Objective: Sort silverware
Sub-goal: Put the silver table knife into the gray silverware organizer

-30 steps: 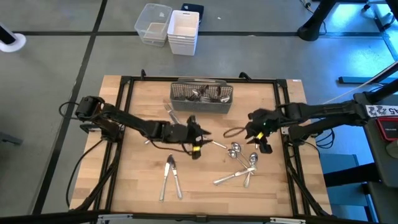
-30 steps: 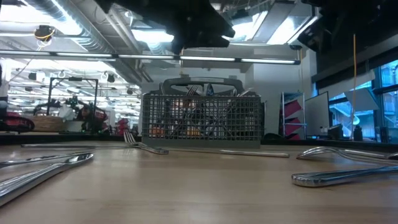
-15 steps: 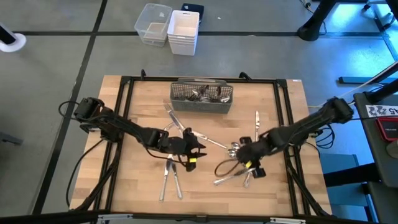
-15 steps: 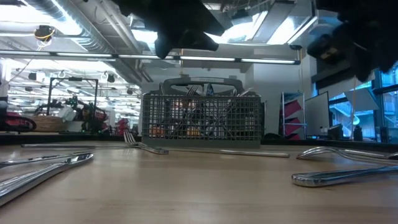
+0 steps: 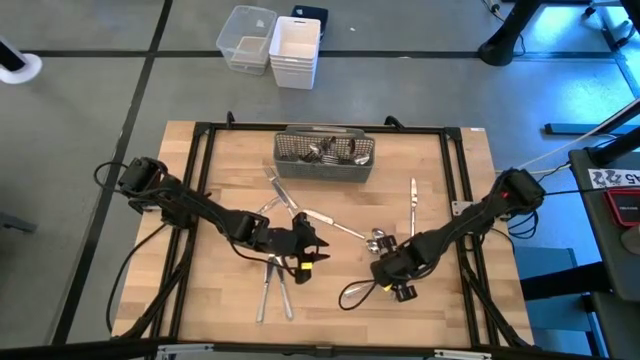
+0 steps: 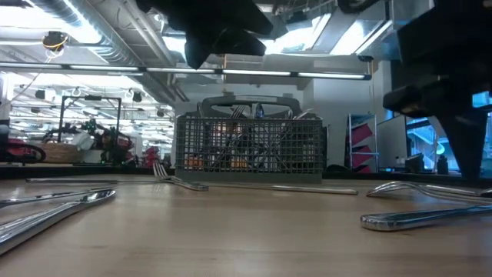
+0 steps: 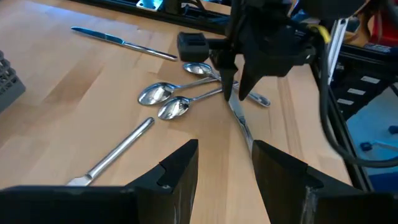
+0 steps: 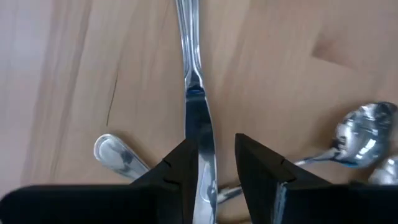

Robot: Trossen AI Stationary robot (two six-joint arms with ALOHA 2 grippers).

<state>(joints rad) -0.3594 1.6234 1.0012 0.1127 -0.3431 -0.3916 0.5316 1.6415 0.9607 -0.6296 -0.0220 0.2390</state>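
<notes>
Since coming down and toward the front from above the worktop's point(image 5: 220, 200) middle-right a second ago, now sits low over the front-right heap of silverware point(image 7: 186, 93): right gripper point(image 8: 216, 149), fingers apart, astride a knife point(image 8: 199, 124) and not yet closed on it. Means a pick is lined up, probably for the caddy point(image 5: 323, 152) at the back. Has likewise slid toward the front: left gripper point(image 7: 224, 149), open, empty, hovering over the cutlery at front left.

Lies flat on the wood, long axis running straight along the gap between the right fingers, blade between them, handle pointing onward, away from the wrist. Just beside it, spoons point(image 7: 163, 93).
</notes>
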